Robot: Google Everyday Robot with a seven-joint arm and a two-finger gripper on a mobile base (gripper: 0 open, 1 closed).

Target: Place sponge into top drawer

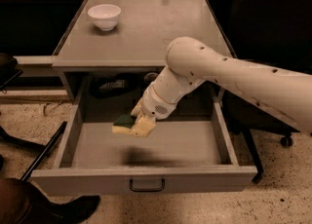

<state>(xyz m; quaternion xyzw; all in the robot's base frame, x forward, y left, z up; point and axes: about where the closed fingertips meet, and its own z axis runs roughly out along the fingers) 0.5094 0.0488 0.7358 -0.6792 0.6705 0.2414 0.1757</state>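
The top drawer is pulled wide open below the grey tabletop, its dark loop handle at the centre of the front panel. My gripper hangs over the left-middle of the drawer's inside, a little above its floor. It is shut on the sponge, whose yellow foam body and dark green scrub layer stick out to the left of the fingers. A shadow lies on the drawer floor below the sponge. My white arm reaches in from the right.
A white bowl stands at the far left of the tabletop. Dark objects lie in the back of the drawer. A dark chair base stands to the right. A dark shoe and a dark bar are at the lower left.
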